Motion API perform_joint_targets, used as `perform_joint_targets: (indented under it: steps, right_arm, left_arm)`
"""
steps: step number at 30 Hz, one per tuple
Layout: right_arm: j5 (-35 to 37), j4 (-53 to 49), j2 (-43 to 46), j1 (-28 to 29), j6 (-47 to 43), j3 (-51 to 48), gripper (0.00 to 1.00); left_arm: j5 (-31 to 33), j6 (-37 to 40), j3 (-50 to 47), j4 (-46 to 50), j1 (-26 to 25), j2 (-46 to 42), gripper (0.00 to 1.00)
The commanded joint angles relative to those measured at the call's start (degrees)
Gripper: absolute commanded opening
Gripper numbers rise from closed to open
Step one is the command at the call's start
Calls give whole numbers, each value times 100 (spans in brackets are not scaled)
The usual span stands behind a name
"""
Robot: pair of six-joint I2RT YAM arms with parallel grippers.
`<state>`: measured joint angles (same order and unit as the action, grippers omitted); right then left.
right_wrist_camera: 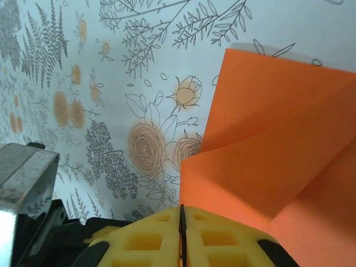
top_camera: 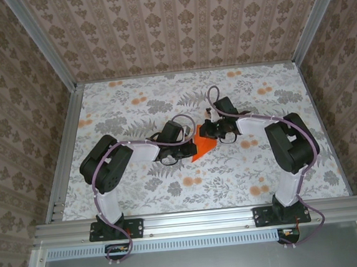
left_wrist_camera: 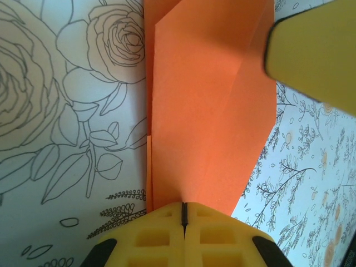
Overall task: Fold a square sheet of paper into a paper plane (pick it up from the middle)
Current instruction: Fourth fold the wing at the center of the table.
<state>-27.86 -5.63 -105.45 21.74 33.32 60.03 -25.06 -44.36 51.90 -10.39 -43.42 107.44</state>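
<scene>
The desk [top_camera: 140, 193] is being covered from edge to edge by a pale cloth [top_camera: 120, 113] printed with grey leaves and ferns. Small pale-orange blossoms [top_camera: 139, 101] are being shown scattered over it, near both far corners and towards the near edge. The left, far and right edges are being closed in by walls [top_camera: 175, 27] papered in a beige damask pattern. The near edge is being bordered by silver metal rails [top_camera: 198, 220], with a grey panel [top_camera: 196, 263] just beyond them. In the left wrist view large outlined roses [left_wrist_camera: 33, 94] are being shown uncoloured; in the right wrist view an orange-tinted rose [right_wrist_camera: 146, 149] is being shown among fern sprigs.
</scene>
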Motion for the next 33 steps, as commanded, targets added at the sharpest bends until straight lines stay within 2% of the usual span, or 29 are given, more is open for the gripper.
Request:
perform_joint_targets:
  steps: [1, 6, 17, 33]
  right_arm:
    - [-142, -327, -308, 58, -223, 260, 10]
    - [48, -339, -533, -8, -261, 276, 9]
    - [126, 9, -711, -537, -94, 176, 8]
    - [325, -52, -1000, -1105, -78, 728, 8]
  left_arm:
    - [19, 187, -62, 832, -85, 365, 0]
    - [19, 213, -74, 907, -97, 366, 0]
    - [-30, 235, -96, 995, -114, 394, 0]
    - [-87, 244, -98, 996, -130, 436, 0]
